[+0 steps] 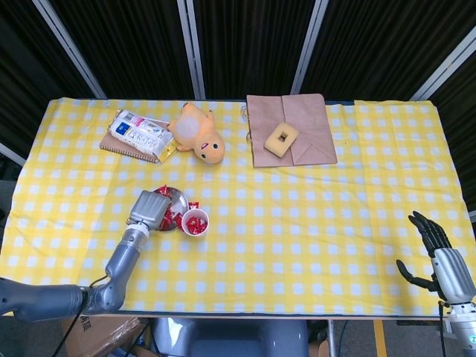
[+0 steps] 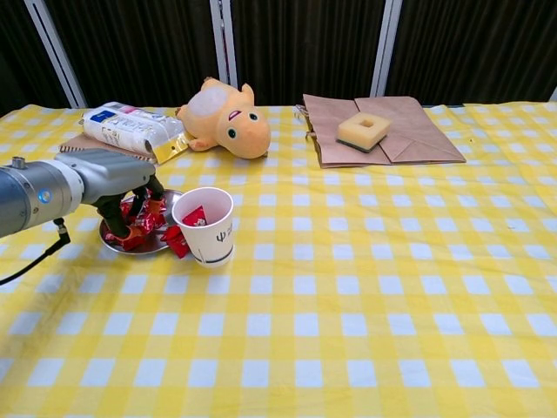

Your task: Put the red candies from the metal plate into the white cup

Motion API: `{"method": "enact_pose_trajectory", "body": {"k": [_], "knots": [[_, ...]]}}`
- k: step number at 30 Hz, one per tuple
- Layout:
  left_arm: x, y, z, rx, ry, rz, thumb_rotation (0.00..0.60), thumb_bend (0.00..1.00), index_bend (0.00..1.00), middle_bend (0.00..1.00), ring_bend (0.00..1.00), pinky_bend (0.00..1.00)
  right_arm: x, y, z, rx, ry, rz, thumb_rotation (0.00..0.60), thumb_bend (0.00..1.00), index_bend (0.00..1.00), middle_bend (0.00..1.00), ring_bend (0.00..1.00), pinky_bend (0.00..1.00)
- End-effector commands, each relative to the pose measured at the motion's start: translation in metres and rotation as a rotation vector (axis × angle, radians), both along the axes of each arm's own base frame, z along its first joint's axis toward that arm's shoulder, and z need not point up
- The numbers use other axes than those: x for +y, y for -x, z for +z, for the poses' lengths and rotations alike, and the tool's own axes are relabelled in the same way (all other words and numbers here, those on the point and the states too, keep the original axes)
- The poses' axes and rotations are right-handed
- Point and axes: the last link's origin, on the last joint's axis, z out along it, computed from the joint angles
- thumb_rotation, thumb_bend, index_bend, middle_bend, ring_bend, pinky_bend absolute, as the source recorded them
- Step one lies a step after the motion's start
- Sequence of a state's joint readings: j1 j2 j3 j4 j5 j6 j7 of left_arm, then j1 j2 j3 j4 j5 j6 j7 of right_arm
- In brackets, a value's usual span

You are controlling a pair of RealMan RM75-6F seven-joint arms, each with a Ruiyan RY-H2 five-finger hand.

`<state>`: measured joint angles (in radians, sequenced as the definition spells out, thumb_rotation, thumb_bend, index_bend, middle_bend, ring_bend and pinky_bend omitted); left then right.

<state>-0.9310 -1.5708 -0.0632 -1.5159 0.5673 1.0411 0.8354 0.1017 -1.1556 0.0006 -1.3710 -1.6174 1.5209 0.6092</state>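
The left hand (image 2: pixel 113 178) is down at the metal plate (image 2: pixel 155 246), fingers curled down, closing on red candy (image 2: pixel 139 219) in the pile. The white cup (image 2: pixel 204 225) stands touching the plate's right side, candy inside. The right hand (image 1: pixel 439 256), far right of the cup, hangs open-fingered and empty.

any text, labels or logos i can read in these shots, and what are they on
White cup: a dark mark like "ψ" on its side, seen in the chest view; nothing else on it is legible.
Snack bag: blue and dark print on the white pack, too small and blurred to read in either view.
Red candies: no wrapper print can be made out.
Paper bag: no print visible.
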Motion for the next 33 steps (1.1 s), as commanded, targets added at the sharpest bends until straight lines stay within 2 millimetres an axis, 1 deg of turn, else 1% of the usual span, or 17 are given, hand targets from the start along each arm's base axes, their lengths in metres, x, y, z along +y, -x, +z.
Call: {"method": "enact_pose_trajectory", "body": {"k": [1, 5, 9, 14, 18, 23, 28, 33], "knots": [[0.003, -0.007, 0.013, -0.027, -0.026, -0.014, 0.600, 0.44, 0.49, 0.57, 0.91, 0.93, 0.000, 0.000, 0.000, 0.000, 0.000, 0.001, 0.600, 0.42, 0.00, 0.00, 0.00, 0.00], [0.004, -0.017, 0.030, -0.055, -0.051, -0.042, 0.600, 0.44, 0.49, 0.57, 0.91, 0.93, 0.000, 0.000, 0.000, 0.000, 0.001, 0.000, 0.600, 0.42, 0.00, 0.00, 0.00, 0.00], [0.002, -0.028, 0.043, -0.089, -0.062, -0.069, 0.600, 0.44, 0.49, 0.57, 0.91, 0.93, 0.000, 0.000, 0.000, 0.002, -0.001, 0.001, 0.600, 0.42, 0.00, 0.00, 0.00, 0.00], [-0.007, -0.045, 0.050, -0.130, -0.049, -0.119, 0.600, 0.44, 0.49, 0.57, 0.91, 0.94, 0.000, -0.001, 0.000, 0.002, 0.001, 0.003, 0.600, 0.42, 0.00, 0.00, 0.00, 0.00], [-0.016, -0.058, 0.048, -0.152, -0.023, -0.155, 0.600, 0.44, 0.48, 0.57, 0.91, 0.94, 0.000, -0.001, 0.000, 0.003, 0.002, 0.004, 0.600, 0.42, 0.00, 0.00, 0.00, 0.00], [-0.027, -0.073, 0.035, -0.167, 0.022, -0.196, 0.600, 0.44, 0.48, 0.57, 0.91, 0.93, 0.001, -0.001, 0.000, 0.002, 0.003, 0.005, 0.600, 0.42, 0.00, 0.00, 0.00, 0.00], [-0.032, -0.080, 0.024, -0.161, 0.051, -0.203, 0.600, 0.44, 0.47, 0.55, 0.91, 0.93, 0.001, -0.001, 0.001, -0.002, 0.005, 0.006, 0.600, 0.42, 0.00, 0.00, 0.00, 0.00], [-0.034, -0.081, 0.018, -0.144, 0.067, -0.197, 0.600, 0.38, 0.42, 0.50, 0.91, 0.94, 0.000, -0.001, 0.002, -0.005, 0.005, 0.009, 0.600, 0.42, 0.00, 0.00, 0.00, 0.00]]}}
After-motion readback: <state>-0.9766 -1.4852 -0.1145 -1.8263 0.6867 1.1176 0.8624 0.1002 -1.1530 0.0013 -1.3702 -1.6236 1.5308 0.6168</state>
